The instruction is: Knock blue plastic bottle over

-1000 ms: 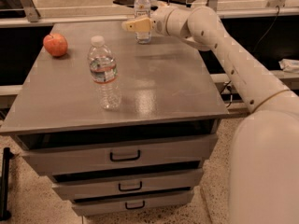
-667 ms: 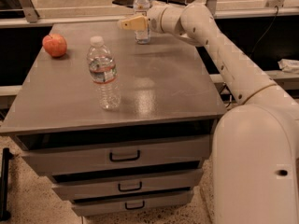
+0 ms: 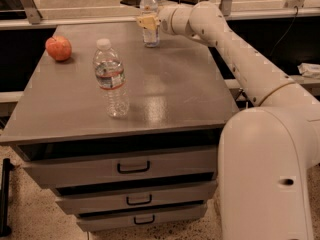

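Observation:
The blue plastic bottle [image 3: 148,5] stands upright near the far edge of the grey table [image 3: 175,84], slim, with a white cap and a white label. My gripper [image 3: 148,23] is at the end of the white arm that reaches in from the right. It is at the bottle's mid-height, overlapping its label in the camera view. I cannot tell whether it touches the bottle.
A wider ribbed clear bottle [image 3: 112,81] with a red-and-white band stands upright at the table's front left. A red apple [image 3: 58,48] lies at the far left. Several drawers [image 3: 134,167] are under the tabletop. A rail runs behind the table.
The gripper stays at the blue bottle's side with only a small shift. The bottle still stands upright. My body fills more of the right side of the view.

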Robot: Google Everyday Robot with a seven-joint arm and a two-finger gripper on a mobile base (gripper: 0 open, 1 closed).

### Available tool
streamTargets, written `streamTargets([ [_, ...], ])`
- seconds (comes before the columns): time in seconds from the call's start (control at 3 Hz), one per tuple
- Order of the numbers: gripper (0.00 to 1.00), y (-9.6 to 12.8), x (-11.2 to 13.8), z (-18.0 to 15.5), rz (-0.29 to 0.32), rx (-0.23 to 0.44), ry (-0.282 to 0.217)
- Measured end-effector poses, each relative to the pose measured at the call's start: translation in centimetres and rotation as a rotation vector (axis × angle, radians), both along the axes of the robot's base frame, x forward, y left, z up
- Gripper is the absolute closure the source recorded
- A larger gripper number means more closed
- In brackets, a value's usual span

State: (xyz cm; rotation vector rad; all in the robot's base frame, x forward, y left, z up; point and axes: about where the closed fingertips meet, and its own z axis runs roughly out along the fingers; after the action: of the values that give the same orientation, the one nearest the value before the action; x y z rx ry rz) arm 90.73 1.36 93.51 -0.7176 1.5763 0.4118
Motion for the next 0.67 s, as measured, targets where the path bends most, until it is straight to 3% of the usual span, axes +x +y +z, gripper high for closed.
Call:
streamTargets([
  [0.33,0.72,-1.0,-0.3,0.9,-0.026,-0.01,-0.021],
  [0.67,0.96,-2.5,-1.5,4.8,0.003,-0.028,-0.082],
])
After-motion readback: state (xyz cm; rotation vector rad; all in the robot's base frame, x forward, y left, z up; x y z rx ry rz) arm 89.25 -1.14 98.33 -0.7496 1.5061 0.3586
